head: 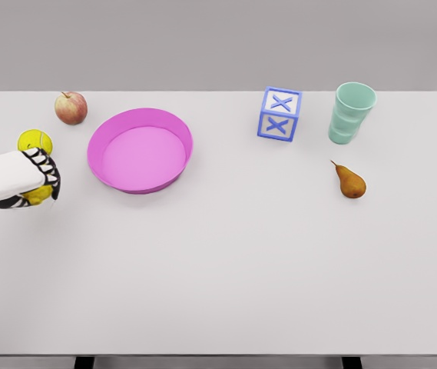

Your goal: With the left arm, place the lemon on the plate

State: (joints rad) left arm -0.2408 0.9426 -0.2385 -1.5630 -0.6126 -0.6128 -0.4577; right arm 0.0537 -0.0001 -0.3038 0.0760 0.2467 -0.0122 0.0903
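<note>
Closing on the lemon (37,194) at the table's (226,269) left edge, the left hand (26,178) had its fingers (48,165) curled around it, grasp step apparently underway, and next likely needed a lift and rightward carry to the nearby pink plate (140,151).

matt white table (226,269), matt pink plate (140,150)

This looks like a pretend test room made on a computer, not a real home. A plain white desk (218,269) stands before a bare gray wall (203,38), and everything looks smooth and drawn.
</note>
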